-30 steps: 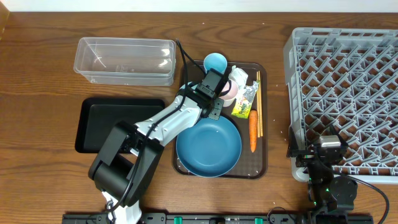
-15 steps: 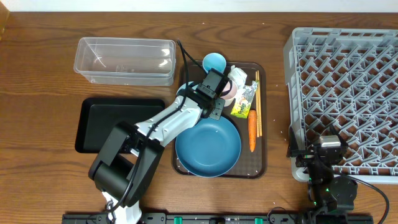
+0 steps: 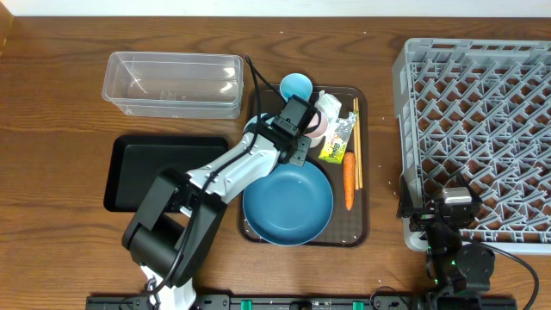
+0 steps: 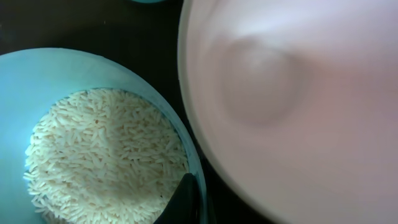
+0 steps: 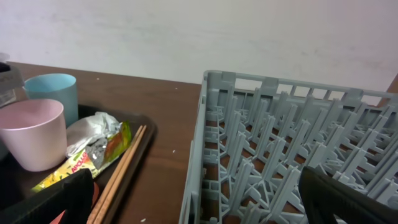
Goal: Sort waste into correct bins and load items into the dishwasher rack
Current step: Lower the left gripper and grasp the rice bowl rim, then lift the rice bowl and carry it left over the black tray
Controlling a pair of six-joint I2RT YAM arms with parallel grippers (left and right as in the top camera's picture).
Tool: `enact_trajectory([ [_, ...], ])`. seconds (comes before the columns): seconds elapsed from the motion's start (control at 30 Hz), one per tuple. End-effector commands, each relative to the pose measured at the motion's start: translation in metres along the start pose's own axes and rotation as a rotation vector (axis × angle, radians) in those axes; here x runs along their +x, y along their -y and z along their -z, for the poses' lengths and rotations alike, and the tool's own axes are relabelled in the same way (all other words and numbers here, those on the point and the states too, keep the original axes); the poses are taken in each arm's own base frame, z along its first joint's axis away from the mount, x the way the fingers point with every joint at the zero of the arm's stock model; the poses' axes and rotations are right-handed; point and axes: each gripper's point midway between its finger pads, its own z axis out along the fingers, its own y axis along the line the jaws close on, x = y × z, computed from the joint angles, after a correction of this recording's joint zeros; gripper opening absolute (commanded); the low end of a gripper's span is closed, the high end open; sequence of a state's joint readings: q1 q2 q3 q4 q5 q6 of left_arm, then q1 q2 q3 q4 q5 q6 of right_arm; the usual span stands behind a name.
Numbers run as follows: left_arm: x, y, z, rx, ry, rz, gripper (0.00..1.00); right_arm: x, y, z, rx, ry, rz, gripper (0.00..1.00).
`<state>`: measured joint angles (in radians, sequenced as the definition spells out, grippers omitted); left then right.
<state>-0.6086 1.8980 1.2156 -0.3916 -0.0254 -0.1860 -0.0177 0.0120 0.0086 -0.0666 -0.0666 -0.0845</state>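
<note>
Gripper (image 3: 302, 120), left — low over pinkish-white cup (image 4: 298, 106)

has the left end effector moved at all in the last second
No. Overhead, the left end effector sits at the same spot by the pinkish-white cup, unchanged against the brown tray.

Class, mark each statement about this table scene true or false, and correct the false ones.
1. The clear tub is empty. True.
2. The carrot lies in the black tray. False: it lies on the brown tray, beside the chopsticks.
3. The dishwasher rack holds the blue plate. False: the plate sits on the brown tray, and the rack is empty.
4. Rice lies in a bowl next to the pink cup. True.
</note>
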Motion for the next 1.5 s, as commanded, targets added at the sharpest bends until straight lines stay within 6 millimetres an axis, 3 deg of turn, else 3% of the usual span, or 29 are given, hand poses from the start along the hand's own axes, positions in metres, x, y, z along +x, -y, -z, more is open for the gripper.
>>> enact_trajectory([
  [0.0, -0.003, -0.006, 0.014, -0.01, 0.017, 0.017, 0.06, 0.001, 0.003, 0.0, 0.015, -0.001, -0.009, 0.99],
  [0.73, -0.02, -0.006, 0.07, 0.013, 0.11, 0.025, 0.06, 0.001, 0.003, 0.0, 0.015, -0.001, -0.009, 0.99],
  [1.07, -0.025, -0.013, 0.136, 0.037, 0.201, 0.077, 0.06, 0.001, 0.003, 0.0, 0.015, -0.001, -0.009, 0.99],
  [1.27, -0.012, -0.048, 0.168, 0.004, 0.2, 0.223, 0.06, 0.001, 0.003, 0.0, 0.015, -0.001, -0.009, 0.99],
  [1.4, -0.003, -0.083, 0.175, -0.034, 0.179, 0.346, 0.06, 0.001, 0.003, 0.0, 0.015, -0.001, -0.009, 0.99],
  [1.47, 0.0, -0.09, 0.175, 0.009, 0.157, 0.392, 0.06, 0.001, 0.003, 0.0, 0.015, -0.001, -0.009, 0.99],
])
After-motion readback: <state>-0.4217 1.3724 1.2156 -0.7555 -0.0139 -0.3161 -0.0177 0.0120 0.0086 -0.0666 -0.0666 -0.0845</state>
